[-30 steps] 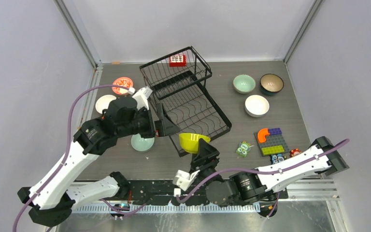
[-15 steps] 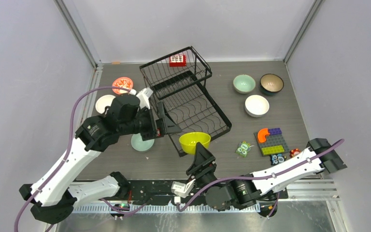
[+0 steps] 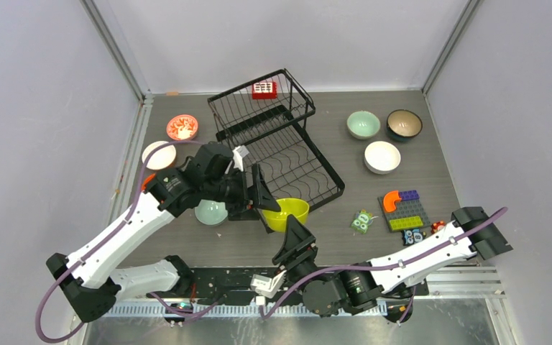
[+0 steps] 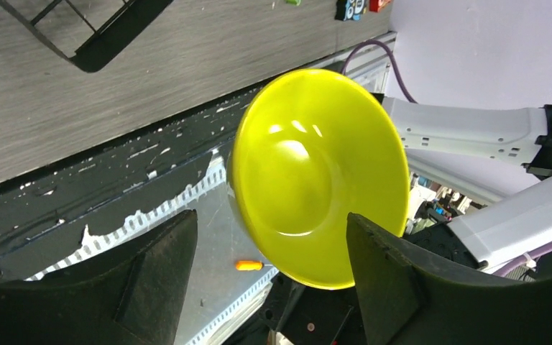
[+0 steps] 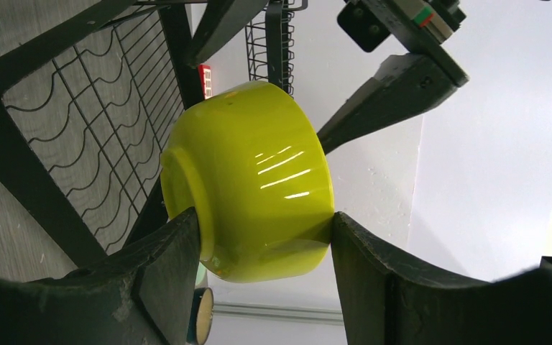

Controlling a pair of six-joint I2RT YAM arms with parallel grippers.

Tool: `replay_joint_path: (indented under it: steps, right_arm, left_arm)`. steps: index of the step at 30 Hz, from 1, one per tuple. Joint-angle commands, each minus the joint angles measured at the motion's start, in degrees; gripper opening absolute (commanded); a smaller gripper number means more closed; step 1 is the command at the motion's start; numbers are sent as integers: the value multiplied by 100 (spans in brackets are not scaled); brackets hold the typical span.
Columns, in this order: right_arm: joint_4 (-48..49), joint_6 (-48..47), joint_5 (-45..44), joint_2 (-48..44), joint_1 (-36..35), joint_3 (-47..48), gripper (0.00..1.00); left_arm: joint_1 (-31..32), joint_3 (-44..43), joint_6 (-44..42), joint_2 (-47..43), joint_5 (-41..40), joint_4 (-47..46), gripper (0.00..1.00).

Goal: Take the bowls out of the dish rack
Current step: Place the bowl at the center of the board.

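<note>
- we see the yellow bowl [image 3: 290, 211] out of the rack [image 3: 287, 154], held tilted just beside the rack's near corner.
- the right gripper [image 5: 262, 223] is clamped on it, one finger pressed against its foot and the other against its rim.
- the left gripper [image 4: 269, 219] faces the bowl's inside with its jaws wide apart; its fingers seem to stand clear of the rim, though we cannot be sure from these views.
- on the table [image 3: 345, 194] right of the rack stand a mint bowl [image 3: 363, 123], a dark bowl [image 3: 404, 123] and a white bowl [image 3: 382, 156], near one another.
- left of the rack are a red bowl [image 3: 182, 127], a left white bowl [image 3: 157, 153] and a left mint bowl [image 3: 210, 213], the last partly under the left arm.
</note>
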State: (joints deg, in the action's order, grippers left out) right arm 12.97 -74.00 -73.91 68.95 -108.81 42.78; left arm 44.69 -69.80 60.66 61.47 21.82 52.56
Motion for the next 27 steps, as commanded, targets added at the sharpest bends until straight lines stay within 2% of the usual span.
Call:
replay_joint_path:
  steps: [1,8,14,15,20,21,23,25,27]
  right_arm:
    - [279,-203,-110,22,-35,117,20]
    - [277,-207,-93,102,-39,84,20]
    - [140,-174,-82,163,-39,99,20]
    - [116,-158,-92,167,-43,99,20]
    - [-198,17,-132,179,-38,119,22]
    - [-263,51,-146,188,-38,121,27]
    - [-366,133,-148,189,-35,141,47]
    - [-351,155,-137,176,-35,182,61]
    - [-343,187,-121,178,-35,253,70]
  left_arm:
    - [47,128,48,-131,424,-251,71]
    - [42,156,21,-94,496,-350,30]
    - [40,201,109,-4,568,-529,4]
    - [40,215,133,8,593,-568,1]
    - [40,246,218,-19,642,-747,0]
    - [39,258,260,-44,635,-801,0]
    - [37,318,372,-102,586,-960,0]
    - [32,371,498,-181,481,-1135,0]
    - [27,383,604,-248,357,-1279,0]
